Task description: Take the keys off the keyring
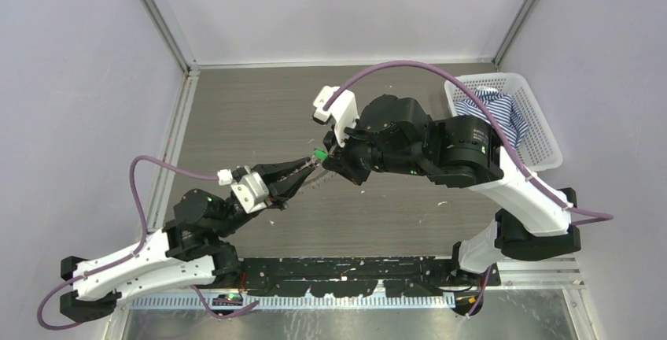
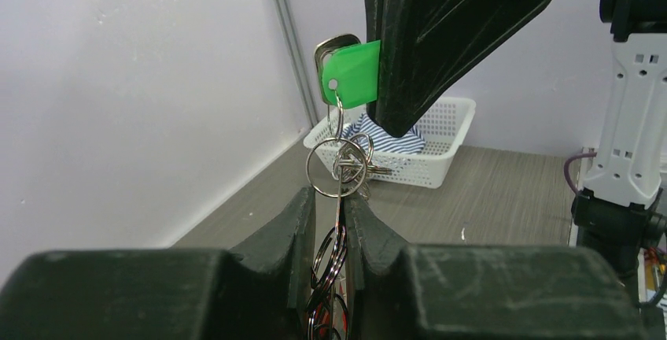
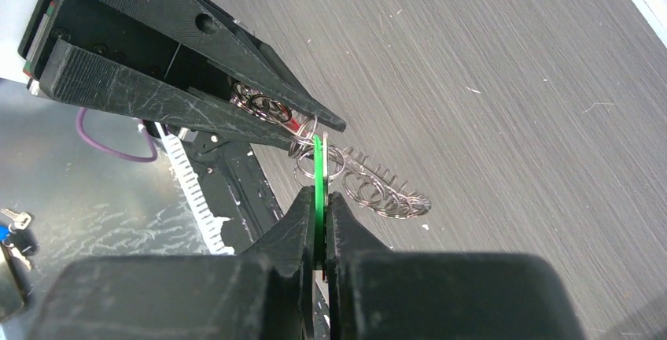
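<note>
Keys fan out clearly only from right wrist

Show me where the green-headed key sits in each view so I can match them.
Top external: green-headed key at centre, between left gripper and right gripper.
Left wrist: upper middle, pinched by the right gripper.
Right wrist: centre, edge-on between that gripper's fingers.
Shared landmark: the left gripper, shut on the keyring.
</note>
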